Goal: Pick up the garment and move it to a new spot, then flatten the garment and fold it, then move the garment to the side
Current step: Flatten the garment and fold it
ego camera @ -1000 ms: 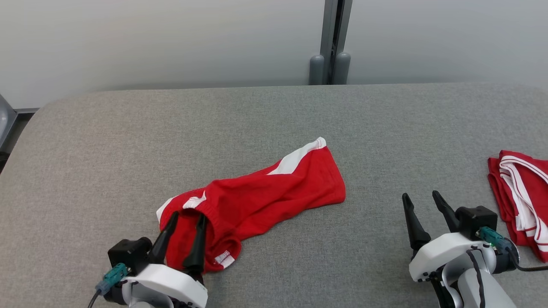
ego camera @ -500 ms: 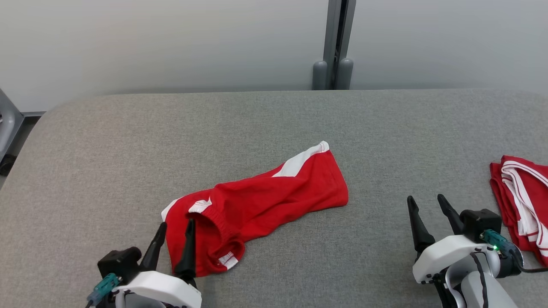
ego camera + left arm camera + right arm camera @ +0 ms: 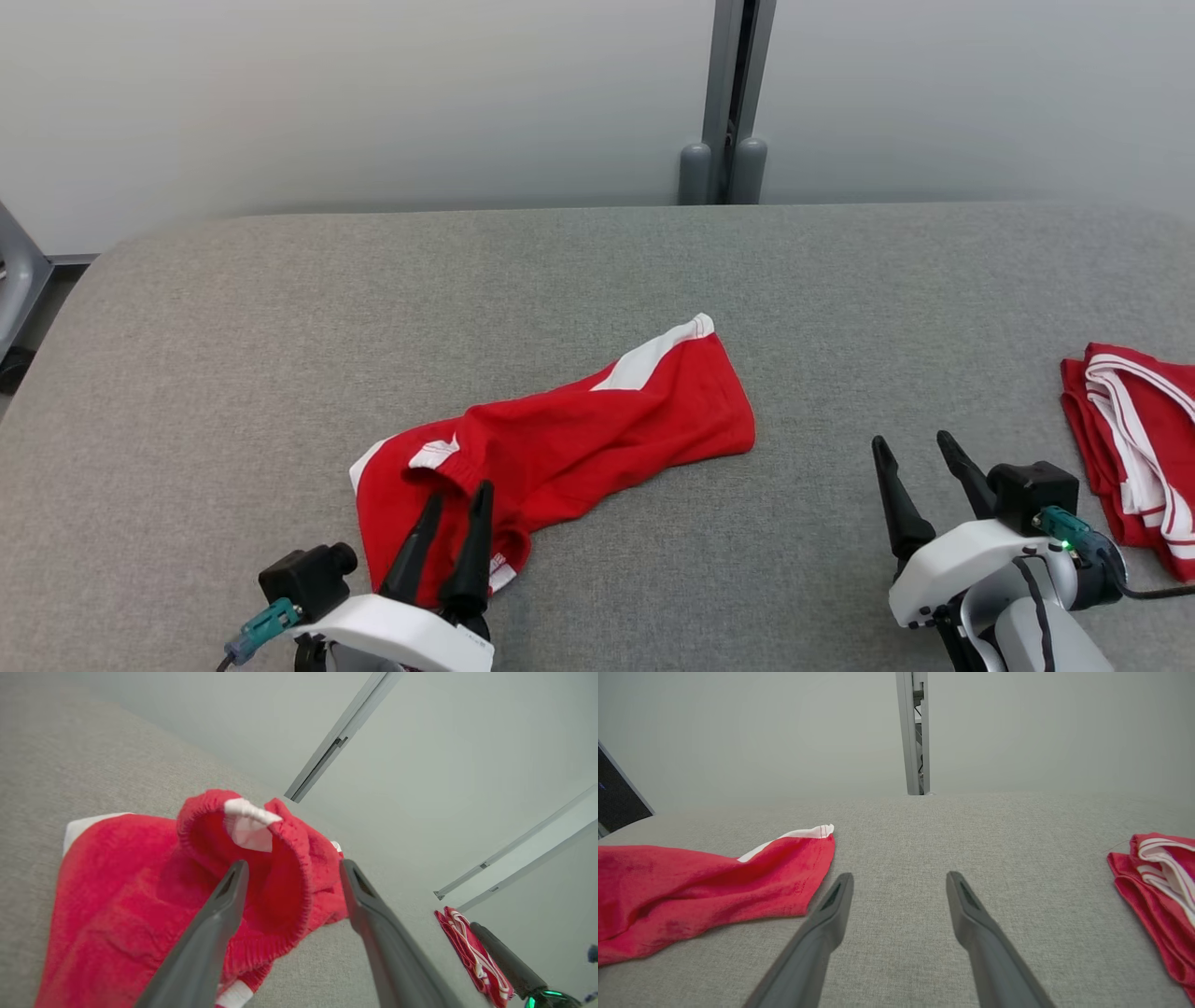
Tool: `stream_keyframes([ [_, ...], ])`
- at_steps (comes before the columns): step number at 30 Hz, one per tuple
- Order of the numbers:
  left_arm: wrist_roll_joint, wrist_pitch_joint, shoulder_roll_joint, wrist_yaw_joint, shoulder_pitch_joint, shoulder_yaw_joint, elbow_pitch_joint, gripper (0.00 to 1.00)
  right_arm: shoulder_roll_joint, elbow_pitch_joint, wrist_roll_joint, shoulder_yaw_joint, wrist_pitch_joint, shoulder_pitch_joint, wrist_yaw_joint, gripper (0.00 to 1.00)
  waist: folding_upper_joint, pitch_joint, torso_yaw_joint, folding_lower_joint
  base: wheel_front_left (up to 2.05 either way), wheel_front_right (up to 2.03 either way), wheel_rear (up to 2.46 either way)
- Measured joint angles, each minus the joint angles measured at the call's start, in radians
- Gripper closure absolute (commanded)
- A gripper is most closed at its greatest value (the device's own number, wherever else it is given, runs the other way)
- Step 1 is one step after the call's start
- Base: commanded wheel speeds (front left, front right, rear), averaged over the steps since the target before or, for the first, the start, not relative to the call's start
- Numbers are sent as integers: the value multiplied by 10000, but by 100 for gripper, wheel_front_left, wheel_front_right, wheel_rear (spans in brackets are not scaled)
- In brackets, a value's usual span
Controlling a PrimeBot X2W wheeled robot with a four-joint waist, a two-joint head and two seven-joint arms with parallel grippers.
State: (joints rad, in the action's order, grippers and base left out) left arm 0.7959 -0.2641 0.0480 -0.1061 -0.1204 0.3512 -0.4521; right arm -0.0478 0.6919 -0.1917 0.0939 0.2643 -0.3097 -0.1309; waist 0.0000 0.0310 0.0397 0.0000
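- Head view has the red garment (image 3: pixel 560 448) lying crumpled on the grey padded table (image 3: pixel 597 271), stretched on a slant from its waistband end at 7 o'clock to a white-trimmed leg hem at 1 o'clock
- The left gripper (image 3: pixel 460 492) comes up from the bottom edge at 7 o'clock, with its two dark fingers over the waistband end of the garment and its tips pointing toward 12 o'clock
- From the left wrist view those fingers stand parted, with the rolled elastic waistband (image 3: pixel 299 872) rising between them; nothing is pinched, and I cannot tell whether the tips touch the cloth
- The right gripper (image 3: pixel 910 439) sits at 4 o'clock over bare table, fingers spread apart and holding nothing; the garment's leg hem lies off at its 10 o'clock, clear of it
- A second red and white cloth (image 3: pixel 1130 448), folded up, lies at the table's 3 o'clock side, near the right gripper at its 2 o'clock
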Motion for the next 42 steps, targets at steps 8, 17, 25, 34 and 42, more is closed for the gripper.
stream_keyframes([
  [8, 291, 0, 6, 270, -611, 63, -832, 100, -2, 10, 150, -84, 0, -2, 0, 0, 0, 148, -297, 0, 0, 0, 0],
  [17, -1089, 0, 13, 441, -576, -393, -1818, 100, -10, -121, 128, -230, 0, -13, 0, 0, 0, 231, -83, 0, 0, 0, 0],
  [25, -2276, 0, 10, 387, -456, -596, -2382, 0, 2, -222, -19, 138, 0, -276, 0, 0, 0, 352, 605, 0, 0, 0, 0],
  [34, -3195, 2, 2, 771, -476, -986, -1411, 0, -2, 330, 10, 476, 2, -1050, 2, 0, 0, 656, 1198, 0, 0, 0, 0],
  [42, -3467, 2, 8, 811, -417, -1070, -468, 0, 0, 1969, 560, 301, 0, -1885, 0, 0, 0, 993, 1967, 0, 0, 0, 0],
])
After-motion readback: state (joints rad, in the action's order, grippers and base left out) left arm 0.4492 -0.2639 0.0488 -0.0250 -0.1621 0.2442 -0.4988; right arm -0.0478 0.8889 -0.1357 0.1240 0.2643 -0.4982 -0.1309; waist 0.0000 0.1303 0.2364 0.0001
